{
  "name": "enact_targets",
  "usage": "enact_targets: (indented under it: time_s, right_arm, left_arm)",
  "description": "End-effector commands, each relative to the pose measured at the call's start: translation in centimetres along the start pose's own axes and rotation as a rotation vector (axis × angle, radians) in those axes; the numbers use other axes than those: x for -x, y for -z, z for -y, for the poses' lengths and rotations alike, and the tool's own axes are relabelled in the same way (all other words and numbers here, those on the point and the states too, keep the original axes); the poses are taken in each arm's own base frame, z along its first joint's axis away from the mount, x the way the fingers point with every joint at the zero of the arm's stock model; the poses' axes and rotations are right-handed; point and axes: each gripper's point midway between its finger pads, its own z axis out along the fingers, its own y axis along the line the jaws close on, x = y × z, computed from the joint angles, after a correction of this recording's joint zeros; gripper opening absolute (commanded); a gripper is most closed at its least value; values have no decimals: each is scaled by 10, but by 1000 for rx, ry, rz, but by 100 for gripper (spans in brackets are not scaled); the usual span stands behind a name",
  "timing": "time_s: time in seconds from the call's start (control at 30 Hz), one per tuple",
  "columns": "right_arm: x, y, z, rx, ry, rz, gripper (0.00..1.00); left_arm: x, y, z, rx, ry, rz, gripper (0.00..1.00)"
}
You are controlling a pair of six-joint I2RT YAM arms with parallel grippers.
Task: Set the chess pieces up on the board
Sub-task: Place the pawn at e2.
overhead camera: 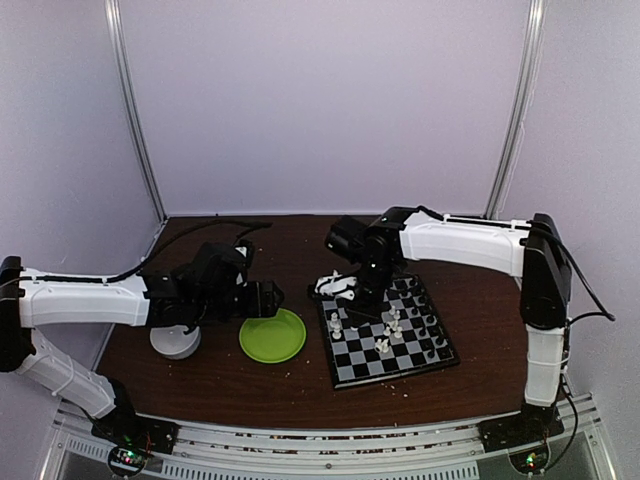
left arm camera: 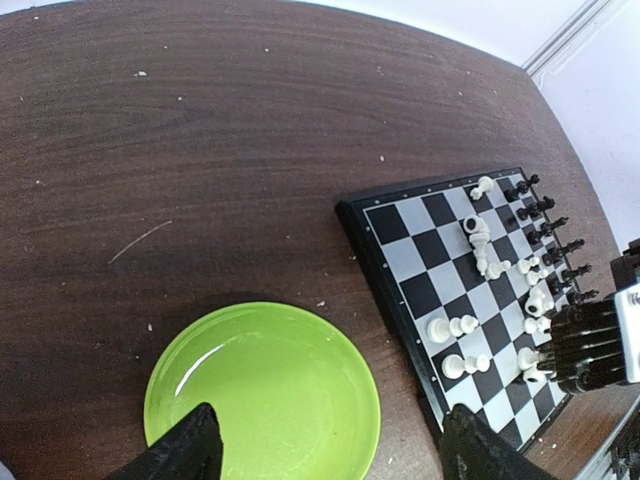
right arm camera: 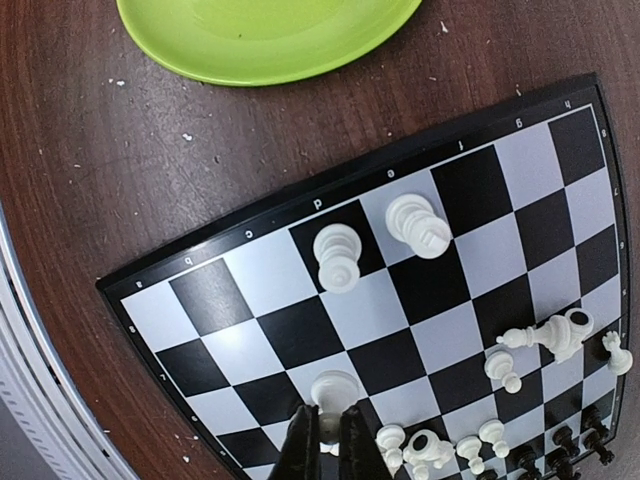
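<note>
Where I can read: only on the board (right arm camera: pixel 400 172), on its thin black border, in my right wrist view.
Kind of marks: small pale characters, one beside each square along the edge at the top of this view.
What I read, right to left: something like "4", "6", "1", then "e", "d" and "c".
How sure: not very; they are tiny and maybe turned, so the first three can be letters seen upside down.
Left end of this edge: more marks, too blurred to read.
Left wrist view: the same border shows only pale dots, too small to read.
Top view: nothing I can read.
</note>
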Motion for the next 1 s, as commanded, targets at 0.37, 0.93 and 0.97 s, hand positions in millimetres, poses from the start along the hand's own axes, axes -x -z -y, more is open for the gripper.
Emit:
enact_targets:
  time_s: [0.37,0.93,0.97]
  right_arm:
    - [9,-22,7,1,23,-43,0]
    - [4,-40,7,18,24,-89,1]
    - [3,-41,8,17,24,-91,1]
  left_arm:
    - [3,2,0,2,6,25,77]
    - [3,-2,1,13,-19,13,77]
    - [3,-2,1,13,-21,13,77]
